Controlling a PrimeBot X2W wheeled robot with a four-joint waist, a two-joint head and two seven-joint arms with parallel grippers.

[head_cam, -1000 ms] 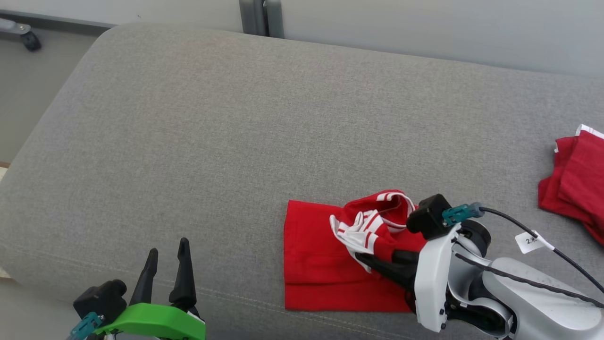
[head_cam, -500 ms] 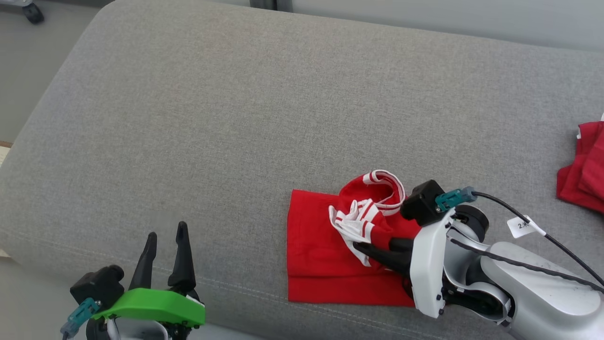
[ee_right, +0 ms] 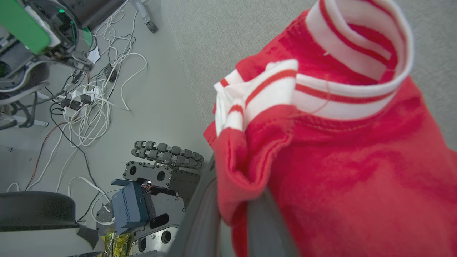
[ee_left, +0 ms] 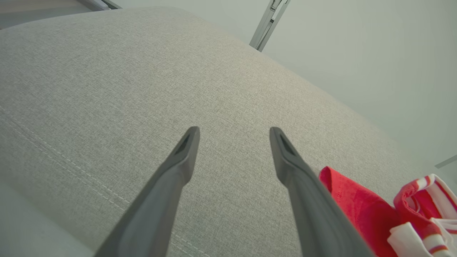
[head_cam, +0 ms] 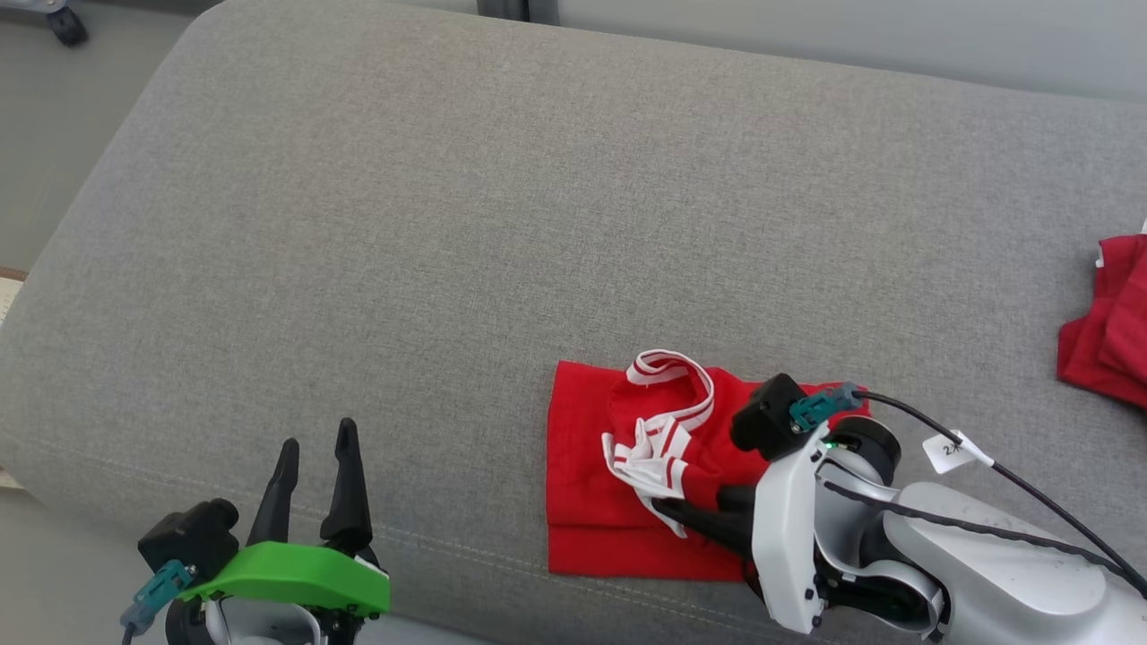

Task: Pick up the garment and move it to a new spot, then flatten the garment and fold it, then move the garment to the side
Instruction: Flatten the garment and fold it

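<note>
My right tool (head_cam: 668, 509) is pinched almost shut on the garment (head_cam: 587, 502), a red top with white-striped trim. It has a fold of fabric just below the striped collar (head_cam: 668, 394). In the right wrist view the garment (ee_right: 339, 160) bunches between the two fingers (ee_right: 200, 221) and drapes over their tips, so I cannot tell how much fabric is caught. The garment lies near the front edge of the grey cushion (head_cam: 448, 224), right of centre. Its left part lies flat and its upper part is crumpled up toward the tool. In the head view the pale wrist housing (head_cam: 780, 537) hides the garment's right edge. My left tool (head_cam: 318, 436) hangs at the cushion's front edge, well apart from the garment, with its fingers spread wide and nothing between them. In the left wrist view, the frame cuts off a corner of the garment (ee_left: 357, 203). A second red cloth (head_cam: 1107, 331) sits at the far right, cropped by the picture edge; I cannot make out what it is.
</note>
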